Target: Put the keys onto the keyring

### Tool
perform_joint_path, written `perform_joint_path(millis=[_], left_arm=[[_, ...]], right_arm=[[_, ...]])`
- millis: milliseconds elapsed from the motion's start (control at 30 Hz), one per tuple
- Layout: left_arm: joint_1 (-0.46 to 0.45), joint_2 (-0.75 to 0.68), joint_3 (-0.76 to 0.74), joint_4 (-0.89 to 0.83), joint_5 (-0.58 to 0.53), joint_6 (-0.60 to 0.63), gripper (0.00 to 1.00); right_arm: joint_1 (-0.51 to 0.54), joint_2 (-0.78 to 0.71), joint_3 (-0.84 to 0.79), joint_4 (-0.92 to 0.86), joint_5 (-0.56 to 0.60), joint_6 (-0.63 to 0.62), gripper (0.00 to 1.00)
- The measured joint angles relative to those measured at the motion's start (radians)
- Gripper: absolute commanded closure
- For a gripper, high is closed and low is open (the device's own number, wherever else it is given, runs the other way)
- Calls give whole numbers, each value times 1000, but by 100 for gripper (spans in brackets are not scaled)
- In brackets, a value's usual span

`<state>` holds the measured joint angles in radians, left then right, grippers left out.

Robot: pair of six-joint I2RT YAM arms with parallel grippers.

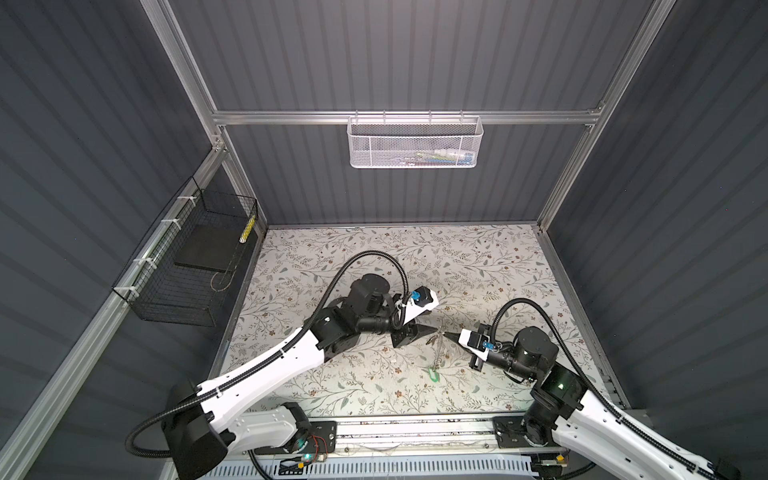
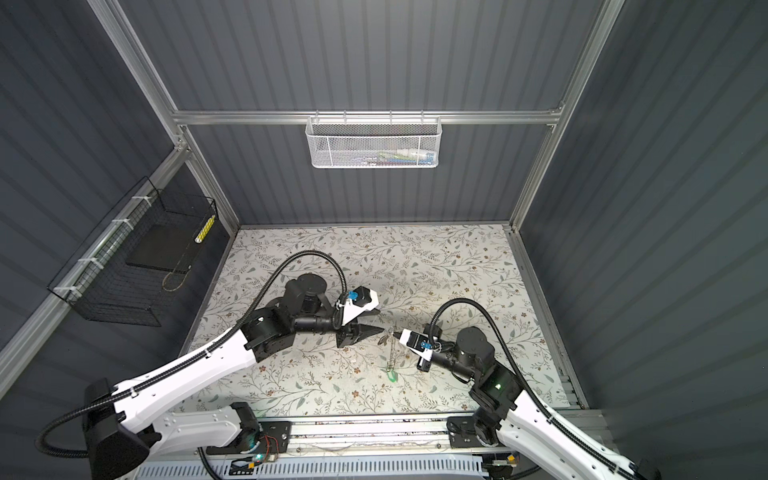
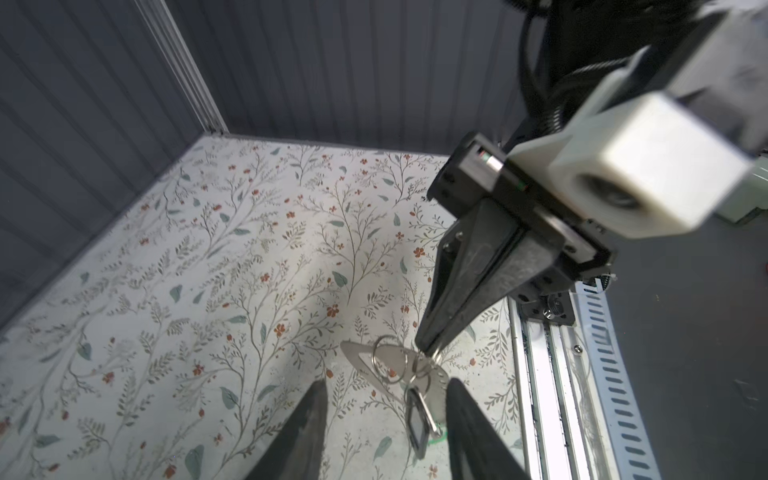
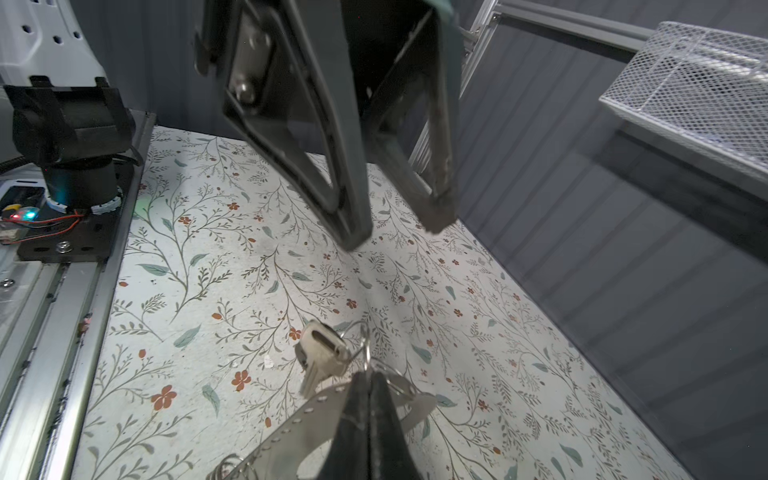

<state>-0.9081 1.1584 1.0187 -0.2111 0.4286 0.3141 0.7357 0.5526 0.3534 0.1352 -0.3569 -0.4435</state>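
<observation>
1. Pointing in from the left, the left end effector [image 1: 434, 330] has its jaws apart and grips nothing. The right wrist view shows its two fingers [image 4: 349, 187] spread above the table [image 1: 332, 257].
2. Just right of it, between the two end effectors, is the keyring [image 3: 361, 355]. It lies close ahead of the left fingertips, and the right wrist view shows a clear gap between them.
3. The keyring is a flat grey metal plate with a long slot cut through it and a row of small holes along one edge. Thin wire rings [image 3: 384, 359] loop through it.
4. A silver key [image 4: 318, 353] hangs from a ring just beside the right fingertips.
5. The key dangles beside the plate. A green tag [image 1: 434, 376] sits at the keyring's near end in both top views; I cannot tell whether it touches the table.
6. On the right, the right end effector [image 1: 445, 333] has its jaws pressed together on the keyring's edge, holding that end up off the table.
</observation>
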Motion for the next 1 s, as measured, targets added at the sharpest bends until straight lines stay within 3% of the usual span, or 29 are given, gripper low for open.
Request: perform_joint_path(millis=[433, 1000], left_arm=[[0, 36, -1, -44, 109, 174, 62], [0, 69, 16, -87, 136, 227, 75]], right_arm=[[-4, 20, 24, 22, -82, 32, 100], [-5, 56, 45, 26, -126, 43, 100]])
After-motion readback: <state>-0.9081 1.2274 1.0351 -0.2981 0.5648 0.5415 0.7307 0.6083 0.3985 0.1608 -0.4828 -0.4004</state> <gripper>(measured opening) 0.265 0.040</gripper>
